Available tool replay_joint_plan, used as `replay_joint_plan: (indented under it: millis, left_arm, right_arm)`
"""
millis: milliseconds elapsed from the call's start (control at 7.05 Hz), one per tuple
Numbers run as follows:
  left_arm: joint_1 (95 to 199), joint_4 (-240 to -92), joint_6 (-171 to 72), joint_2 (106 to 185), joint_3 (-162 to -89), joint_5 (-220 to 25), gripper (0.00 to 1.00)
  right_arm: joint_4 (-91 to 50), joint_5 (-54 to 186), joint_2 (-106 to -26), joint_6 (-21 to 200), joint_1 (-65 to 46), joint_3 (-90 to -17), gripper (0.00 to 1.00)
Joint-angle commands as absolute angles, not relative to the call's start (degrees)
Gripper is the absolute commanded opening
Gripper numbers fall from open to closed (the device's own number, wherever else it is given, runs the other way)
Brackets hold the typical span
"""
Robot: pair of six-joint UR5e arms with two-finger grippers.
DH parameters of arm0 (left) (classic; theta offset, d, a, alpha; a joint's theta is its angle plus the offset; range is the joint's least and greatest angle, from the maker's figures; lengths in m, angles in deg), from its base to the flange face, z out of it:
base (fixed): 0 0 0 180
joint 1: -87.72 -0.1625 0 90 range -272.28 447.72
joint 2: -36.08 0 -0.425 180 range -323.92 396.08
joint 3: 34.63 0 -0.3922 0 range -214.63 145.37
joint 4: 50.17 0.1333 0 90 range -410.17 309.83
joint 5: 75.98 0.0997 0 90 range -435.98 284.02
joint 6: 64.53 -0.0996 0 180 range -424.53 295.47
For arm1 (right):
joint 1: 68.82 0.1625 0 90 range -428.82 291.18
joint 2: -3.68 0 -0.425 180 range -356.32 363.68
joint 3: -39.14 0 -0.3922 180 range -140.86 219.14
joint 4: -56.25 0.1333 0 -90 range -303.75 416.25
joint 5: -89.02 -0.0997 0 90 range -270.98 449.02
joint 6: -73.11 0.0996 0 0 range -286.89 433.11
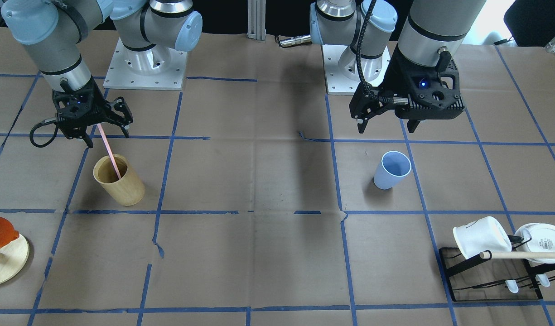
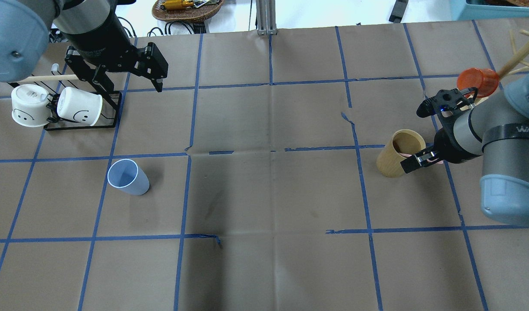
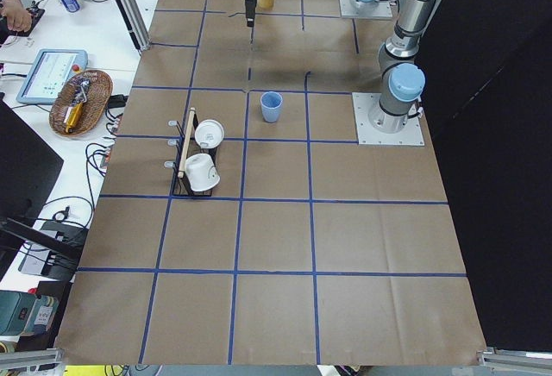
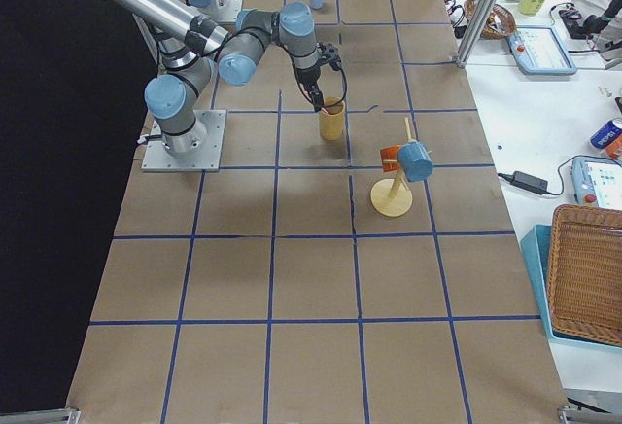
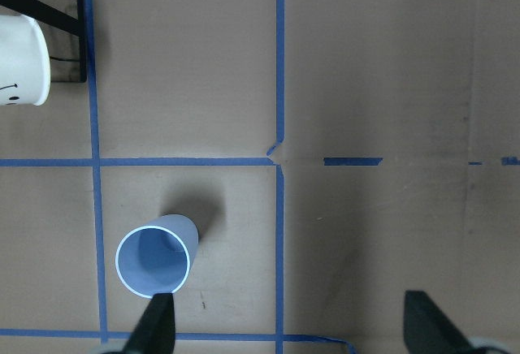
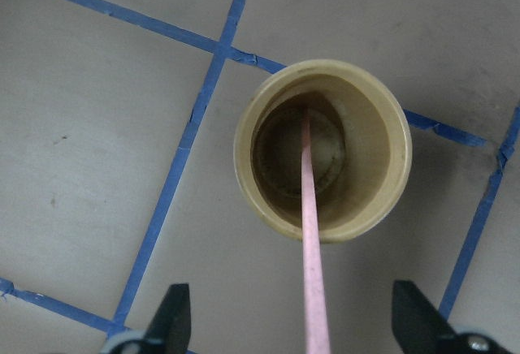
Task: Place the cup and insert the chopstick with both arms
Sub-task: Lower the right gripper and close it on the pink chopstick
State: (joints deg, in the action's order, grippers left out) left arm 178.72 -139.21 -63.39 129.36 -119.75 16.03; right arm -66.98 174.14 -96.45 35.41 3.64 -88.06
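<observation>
The light blue cup (image 1: 392, 170) stands upright on the table, alone in a taped square; it also shows in the overhead view (image 2: 127, 176) and the left wrist view (image 5: 155, 261). My left gripper (image 1: 386, 129) (image 5: 292, 325) is open and empty, raised above the table behind the cup. The pink chopstick (image 1: 108, 151) (image 6: 311, 232) leans inside a tan wooden cup (image 1: 118, 180) (image 2: 396, 153). My right gripper (image 1: 106, 136) (image 6: 294, 325) is open above that cup. The stick's upper end rises between its spread fingers, which do not touch it.
A black rack (image 1: 490, 280) with two white mugs (image 2: 57, 108) and a wooden dowel (image 1: 522, 255) stands near the left arm's side. An orange cup (image 1: 0, 232) hangs on a wooden stand (image 1: 7, 267) near the tan cup. The arm bases (image 1: 146, 68) stand at the table's rear.
</observation>
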Motion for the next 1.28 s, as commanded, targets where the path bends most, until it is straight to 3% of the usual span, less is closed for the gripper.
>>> replay_joint_plan:
  millis: [0,709,851,1135]
  left_arm:
    - [178.8,-139.2,-63.4,129.2,-120.0,16.0,1.0]
    - [178.8,-139.2,-63.4,129.1,-120.1,15.9,1.0]
    - [178.8,-139.2,-63.4,129.1,-120.1,15.9,1.0]
    - [178.9,-139.2,-63.4,129.1,-120.2,16.0,1.0]
  right_arm:
    - [-65.0,176.3,-97.0,35.7,3.6,-88.0,0.52]
    - [-65.3,175.5,-98.2,36.3,3.6,-87.6,0.52]
    - [-65.4,175.3,-98.1,36.4,3.6,-87.6,0.49]
    - [-65.5,175.4,-98.1,36.4,3.6,-87.6,0.32]
